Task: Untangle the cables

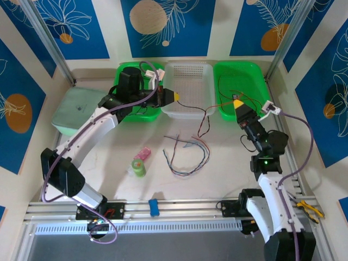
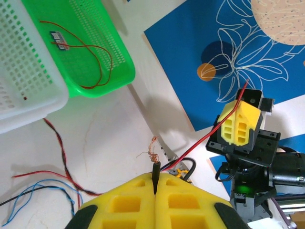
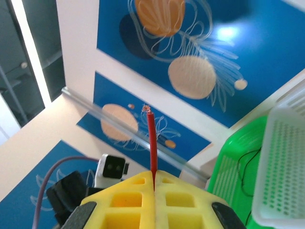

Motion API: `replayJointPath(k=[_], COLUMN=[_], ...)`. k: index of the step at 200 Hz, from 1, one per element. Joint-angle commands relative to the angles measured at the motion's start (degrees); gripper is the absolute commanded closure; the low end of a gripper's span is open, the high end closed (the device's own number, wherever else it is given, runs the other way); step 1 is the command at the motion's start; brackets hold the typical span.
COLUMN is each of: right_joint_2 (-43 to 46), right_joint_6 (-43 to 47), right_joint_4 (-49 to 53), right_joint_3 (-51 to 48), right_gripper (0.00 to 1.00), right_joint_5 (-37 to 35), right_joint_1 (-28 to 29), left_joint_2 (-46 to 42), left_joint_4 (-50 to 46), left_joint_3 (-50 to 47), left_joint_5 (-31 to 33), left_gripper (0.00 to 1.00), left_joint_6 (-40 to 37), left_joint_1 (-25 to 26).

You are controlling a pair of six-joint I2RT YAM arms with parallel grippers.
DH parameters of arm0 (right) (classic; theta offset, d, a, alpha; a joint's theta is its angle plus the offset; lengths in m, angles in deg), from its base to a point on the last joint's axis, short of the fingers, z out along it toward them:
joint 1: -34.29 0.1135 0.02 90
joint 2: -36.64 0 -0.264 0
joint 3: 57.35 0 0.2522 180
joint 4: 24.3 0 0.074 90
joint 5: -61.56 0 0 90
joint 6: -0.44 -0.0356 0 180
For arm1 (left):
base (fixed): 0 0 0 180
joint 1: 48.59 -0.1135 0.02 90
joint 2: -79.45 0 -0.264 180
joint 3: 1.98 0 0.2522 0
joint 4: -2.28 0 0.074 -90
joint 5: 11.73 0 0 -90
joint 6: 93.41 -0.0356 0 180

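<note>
Left gripper [image 2: 155, 185] is clamped on the black cable [image 2: 156, 169]. In your left wrist view the yellow fingers meet with no gap, and the cable's stub with its frayed copper tip stands just above them at bottom centre. Your right gripper [image 3: 153, 177] is closed too, pinching the red cable [image 3: 151, 138]. That cable rises straight out between the pads at the centre of the right wrist view and ends in a bare tip.

In the left wrist view you can follow a red strand slanting from just beside the left fingers up to the right gripper at the right of the frame. It looks like the same red cable, though the top view is too coarse to confirm that.

In the top view the left gripper sits over the left rim of the white basket [image 1: 187, 81], upper centre. The right gripper is at the front edge of the right green basket [image 1: 239, 65].

The remaining cables, loose loops [image 1: 187, 157] of black, red and blue, lie on the table [image 1: 223, 168] at mid-frame, below the white basket. A twisted red-black wire [image 1: 202, 122] trails from that basket's front down toward them. A small board [image 2: 57, 38] on a thin red wire [image 2: 111, 64] lies inside the green basket. A green roll [image 1: 139, 167] and a pink item [image 1: 142, 154] sit left of the loops.
</note>
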Motion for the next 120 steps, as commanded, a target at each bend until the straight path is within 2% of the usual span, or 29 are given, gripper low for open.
replayJointPath(k=[1, 32, 76, 120], right_joint_2=[2.8, 5.2, 4.2, 0.6], right_joint_6=[-0.3, 2.1, 6.9, -0.5], right_joint_4=[4.8, 9.0, 11.8, 3.2], right_joint_3=[-0.3, 2.2, 9.9, 11.9], right_gripper=[1.0, 1.0, 1.0, 1.0], right_joint_5=[-1.5, -3.8, -7.0, -8.6], right_joint_1=[-3.3, -5.6, -6.3, -11.5], left_joint_2=[-2.3, -3.6, -4.0, -5.6], left_joint_4=[-3.6, -4.9, -9.0, -9.4], left_joint_3=[-0.6, -0.4, 3.3, 0.7], left_joint_5=[2.6, 4.6, 6.8, 7.7], left_gripper=[1.0, 1.0, 1.0, 1.0], left_joint_6=[-2.5, -2.6, -4.3, -4.0], left_joint_1=[-1.2, -2.6, -4.7, -6.4])
